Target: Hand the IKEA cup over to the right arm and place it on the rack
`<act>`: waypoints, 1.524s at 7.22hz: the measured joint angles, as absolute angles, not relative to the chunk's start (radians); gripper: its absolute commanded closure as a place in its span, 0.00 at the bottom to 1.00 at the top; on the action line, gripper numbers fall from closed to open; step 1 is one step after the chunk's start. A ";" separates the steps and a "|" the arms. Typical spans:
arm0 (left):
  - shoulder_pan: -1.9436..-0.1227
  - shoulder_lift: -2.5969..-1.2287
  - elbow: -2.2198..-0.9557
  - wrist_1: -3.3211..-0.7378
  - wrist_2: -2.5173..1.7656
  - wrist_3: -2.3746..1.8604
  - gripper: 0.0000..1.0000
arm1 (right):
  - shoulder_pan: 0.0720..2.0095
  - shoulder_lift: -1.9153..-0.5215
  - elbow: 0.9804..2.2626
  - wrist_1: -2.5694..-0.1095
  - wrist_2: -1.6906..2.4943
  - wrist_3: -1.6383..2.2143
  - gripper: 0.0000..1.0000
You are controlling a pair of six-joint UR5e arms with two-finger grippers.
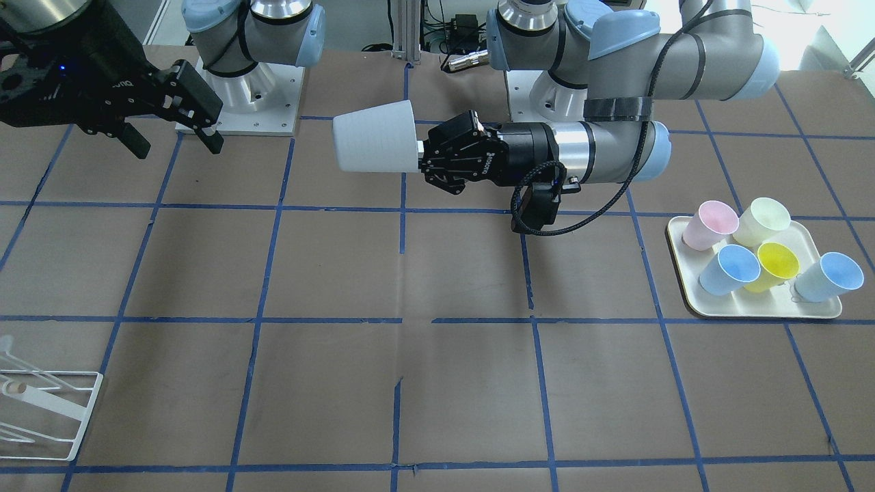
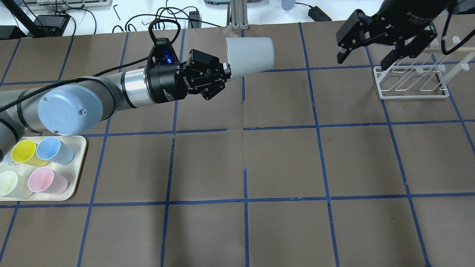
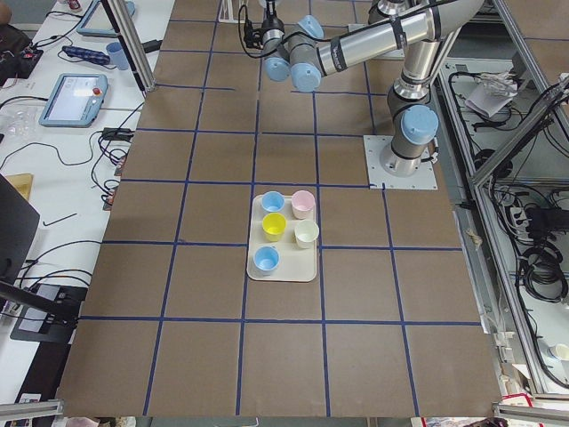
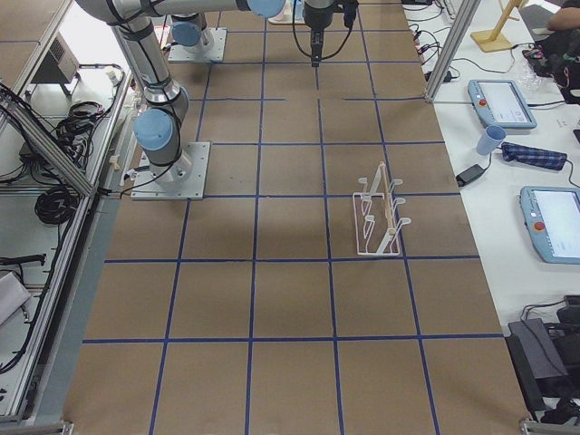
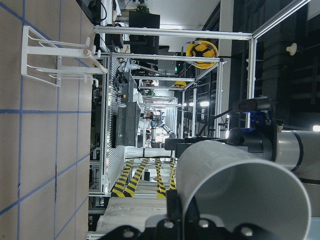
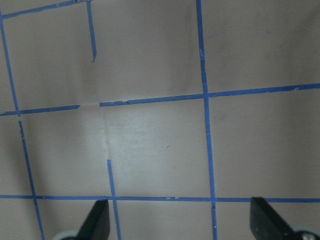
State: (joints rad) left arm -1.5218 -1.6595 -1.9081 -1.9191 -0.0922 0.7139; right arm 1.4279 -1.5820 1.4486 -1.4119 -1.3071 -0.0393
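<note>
A cream tray [image 1: 762,305] with rounded corners sits on the brown table [image 1: 328,396], which blue tape rules into squares. Five cups stand on the tray, mouths up. A pink cup [image 1: 711,225], a cream-green cup [image 1: 762,221], a yellow cup [image 1: 776,266] and a blue cup [image 1: 730,269] crowd one end. A second blue cup [image 1: 828,277] stands alone at the other end. Well apart from the tray, a tablet [image 3: 78,89] lies on a white bench.

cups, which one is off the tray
The grey-white cup, held sideways in the air by the left gripper; the five coloured cups all sit on the tray.
</note>
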 measured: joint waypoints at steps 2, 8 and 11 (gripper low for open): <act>-1.523 -1.655 -1.904 -1.919 -0.103 0.707 1.00 | 1.343 -1.586 1.442 -1.351 -1.184 -0.044 0.00; -1.589 -1.671 -1.901 -1.907 -0.143 0.706 1.00 | 1.078 -1.586 1.484 -0.947 -0.703 -0.150 0.00; -1.618 -1.675 -1.901 -1.903 -0.158 0.706 1.00 | 1.066 -1.595 1.514 -0.777 -0.599 -0.173 0.00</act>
State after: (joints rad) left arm -1.6175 -1.6747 -1.9008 -1.9033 -0.1579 0.7056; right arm 1.0663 -1.5952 1.5138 -0.7768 -0.5994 -0.1728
